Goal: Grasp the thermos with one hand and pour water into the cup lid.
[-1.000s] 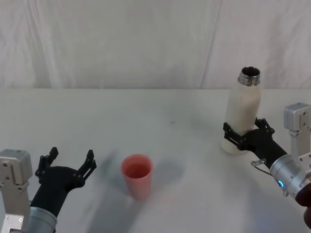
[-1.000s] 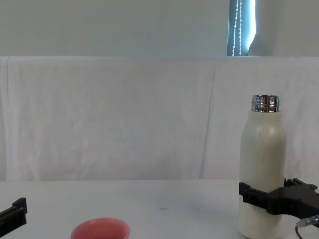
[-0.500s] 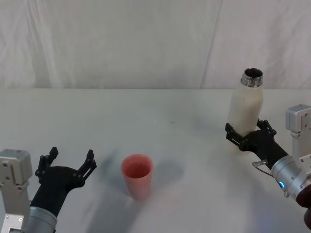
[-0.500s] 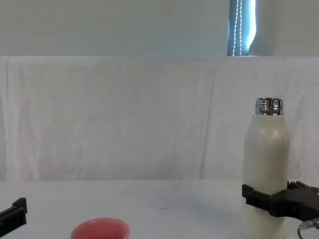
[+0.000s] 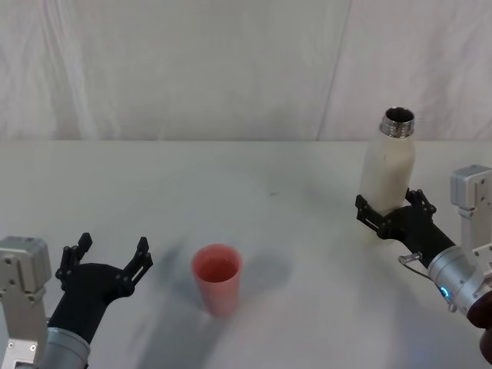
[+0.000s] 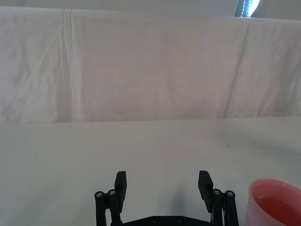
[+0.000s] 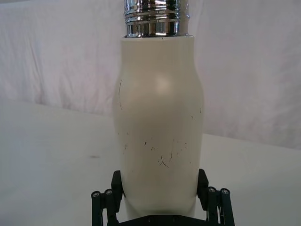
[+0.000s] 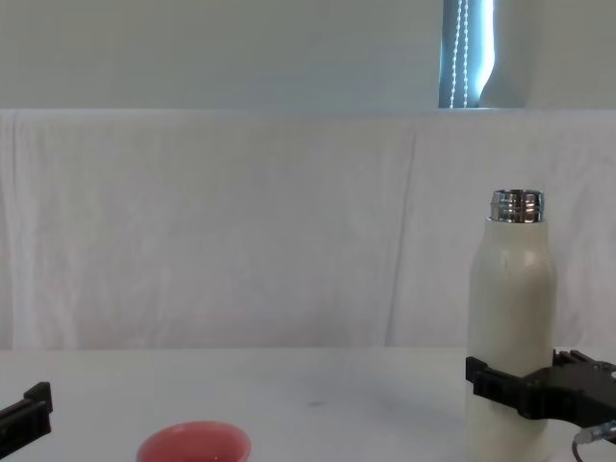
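The thermos (image 5: 388, 173) is a tall cream-white bottle with an open chrome neck, standing upright at the right of the table. My right gripper (image 5: 389, 207) is shut on the thermos's lower body, one black finger on each side. The right wrist view shows the thermos (image 7: 160, 127) up close, held in the right gripper (image 7: 160, 188). The chest view has the thermos (image 8: 510, 318) in the right gripper (image 8: 525, 390) at lower right. The pink cup lid (image 5: 217, 277) stands upright near the table's front centre. My left gripper (image 5: 112, 250) hovers open to the left of it, holding nothing.
A white cloth hangs as a backdrop behind the table. In the left wrist view the left gripper (image 6: 162, 181) points across the bare table top, with the cup lid (image 6: 275, 202) beside it. The cup lid's rim (image 8: 193, 444) shows low in the chest view.
The thermos and my right gripper shifted slightly to the right during the first half second, and have barely moved since. The left arm and cup lid stayed still.
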### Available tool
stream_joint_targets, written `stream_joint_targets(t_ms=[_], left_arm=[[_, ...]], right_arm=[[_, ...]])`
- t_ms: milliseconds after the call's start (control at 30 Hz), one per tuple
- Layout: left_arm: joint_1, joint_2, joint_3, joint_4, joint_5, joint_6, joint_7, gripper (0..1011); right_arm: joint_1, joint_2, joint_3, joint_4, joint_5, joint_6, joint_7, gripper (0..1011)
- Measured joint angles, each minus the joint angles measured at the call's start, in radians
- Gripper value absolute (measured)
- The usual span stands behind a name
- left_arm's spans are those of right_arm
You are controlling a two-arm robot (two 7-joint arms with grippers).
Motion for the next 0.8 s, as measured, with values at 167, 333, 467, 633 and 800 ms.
stream_joint_targets(t_ms=[167, 333, 467, 633, 800], left_arm=[[0.000, 0.000, 0.000, 0.000, 0.000, 0.000, 0.000, 1001], [0.000, 0.000, 0.000, 0.000, 0.000, 0.000, 0.000, 1001], [0.000, 0.000, 0.000, 0.000, 0.000, 0.000, 0.000, 1001], [0.000, 0.000, 0.000, 0.000, 0.000, 0.000, 0.000, 1001], [0.000, 0.000, 0.000, 0.000, 0.000, 0.000, 0.000, 1001]], right_arm=[[0.000, 0.000, 0.000, 0.000, 0.000, 0.000, 0.000, 950], [0.000, 0.000, -0.001, 0.000, 0.000, 0.000, 0.001, 950], [-0.001, 0.000, -0.001, 0.000, 0.000, 0.000, 0.001, 950], [-0.001, 0.000, -0.001, -0.001, 0.000, 0.000, 0.001, 1001], [-0.001, 0.000, -0.001, -0.001, 0.000, 0.000, 0.001, 1001]])
